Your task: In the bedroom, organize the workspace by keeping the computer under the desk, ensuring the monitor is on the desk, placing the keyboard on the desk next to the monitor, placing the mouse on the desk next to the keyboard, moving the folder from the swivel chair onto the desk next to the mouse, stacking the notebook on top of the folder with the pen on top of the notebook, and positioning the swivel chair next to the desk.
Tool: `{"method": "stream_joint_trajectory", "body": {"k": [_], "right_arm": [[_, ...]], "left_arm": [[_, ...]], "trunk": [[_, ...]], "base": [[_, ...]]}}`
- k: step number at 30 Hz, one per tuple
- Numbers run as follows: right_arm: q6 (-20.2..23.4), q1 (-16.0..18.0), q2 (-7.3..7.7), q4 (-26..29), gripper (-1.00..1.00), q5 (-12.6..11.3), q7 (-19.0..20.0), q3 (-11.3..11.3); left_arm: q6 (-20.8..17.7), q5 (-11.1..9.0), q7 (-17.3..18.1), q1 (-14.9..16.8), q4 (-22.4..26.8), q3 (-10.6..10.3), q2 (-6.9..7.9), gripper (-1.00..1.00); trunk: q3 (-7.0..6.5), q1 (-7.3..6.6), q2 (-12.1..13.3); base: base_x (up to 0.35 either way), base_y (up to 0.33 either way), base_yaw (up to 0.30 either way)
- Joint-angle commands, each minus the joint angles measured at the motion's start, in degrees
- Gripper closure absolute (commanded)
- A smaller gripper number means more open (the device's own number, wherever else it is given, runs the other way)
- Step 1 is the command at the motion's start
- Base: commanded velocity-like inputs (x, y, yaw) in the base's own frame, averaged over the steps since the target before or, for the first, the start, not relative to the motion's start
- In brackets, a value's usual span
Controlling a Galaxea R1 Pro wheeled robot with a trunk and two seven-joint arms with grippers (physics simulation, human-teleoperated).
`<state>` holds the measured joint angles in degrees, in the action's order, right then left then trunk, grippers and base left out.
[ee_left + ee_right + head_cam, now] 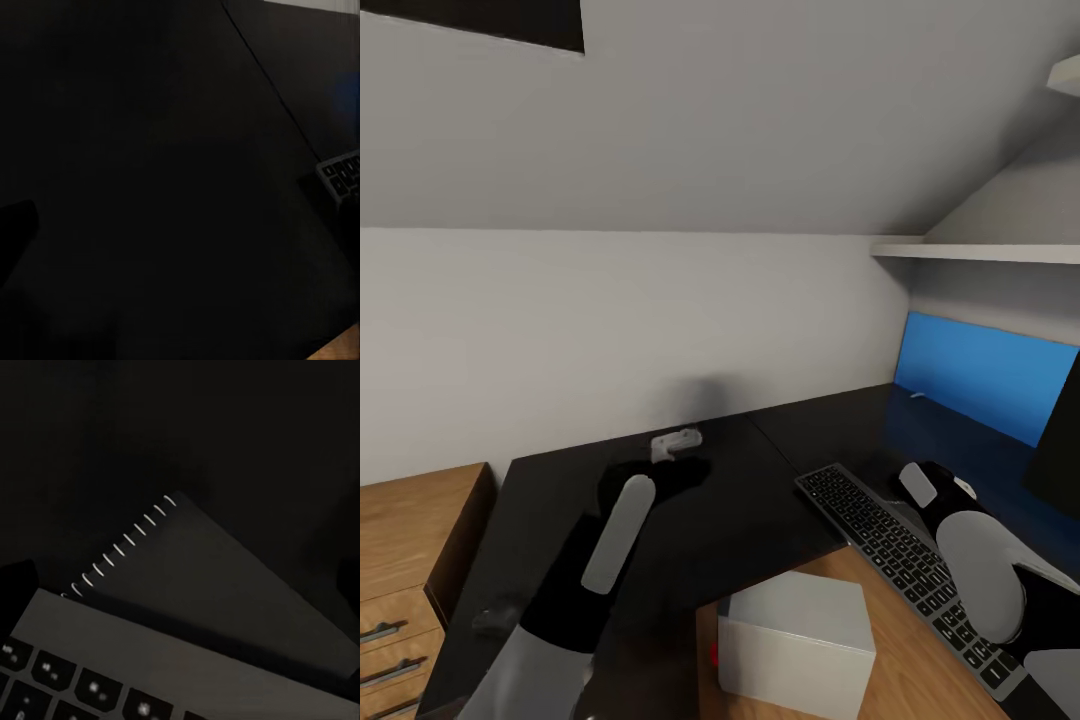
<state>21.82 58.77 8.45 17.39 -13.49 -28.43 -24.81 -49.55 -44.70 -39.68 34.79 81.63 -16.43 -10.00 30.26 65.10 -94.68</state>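
Observation:
The glossy black desk (760, 500) spreads across the head view. The slim dark keyboard (905, 565) lies on it at an angle, its near end reaching past the desk's edge. My right gripper (908, 478) hovers open just beyond the keyboard's right side, over the dark grey spiral-bound notebook (225, 577), which lies flat against the keyboard's silver edge (150, 652). My left gripper (678, 445) hangs open over bare desk top (150, 187), left of the keyboard's corner (341, 176). The pale computer (795, 640) stands on the wooden floor by the desk. The monitor's black edge (1063, 440) shows at the far right.
A blue wall panel (985, 385) stands behind the desk's right wing, with a white shelf (975, 250) above it. A light wooden drawer unit (410, 545) stands left of the desk. A sloped ceiling closes in overhead.

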Motion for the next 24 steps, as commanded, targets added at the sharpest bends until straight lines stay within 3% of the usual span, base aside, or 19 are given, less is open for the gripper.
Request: {"method": "stream_joint_trajectory", "body": {"k": [1,7,18,24], "right_arm": [[0.16,0.02,0.0,0.1,-1.0,-0.52,-0.31,0.11],[-1.09,-0.06,-0.45,0.01,-1.0,-0.22,-0.08,-0.07],[-3.29,-0.14,-0.5,-0.05,-1.0,-0.38,-0.38,0.02],[-3.67,-0.15,-0.51,0.02,-1.0,-0.39,-0.46,0.02]], "left_arm": [[-0.3,-0.55,-0.6,-0.23,0.39,-0.34,0.0,-1.0],[-1.16,0.47,-0.57,-1.24,2.31,-1.42,0.0,-1.0],[-1.4,0.64,-0.68,-1.24,5.84,-4.34,0.0,-1.0],[-1.42,0.67,-0.68,-1.28,6.35,-4.83,0.0,-1.0]], "trunk": [[0.07,0.0,-0.03],[0.07,0.0,-0.03],[0.07,0.0,-0.03],[0.07,0.0,-0.03]], "base": [[0.0,0.0,0.0],[0.0,0.0,0.0],[0.0,0.0,0.0],[0.0,0.0,0.0]]}}
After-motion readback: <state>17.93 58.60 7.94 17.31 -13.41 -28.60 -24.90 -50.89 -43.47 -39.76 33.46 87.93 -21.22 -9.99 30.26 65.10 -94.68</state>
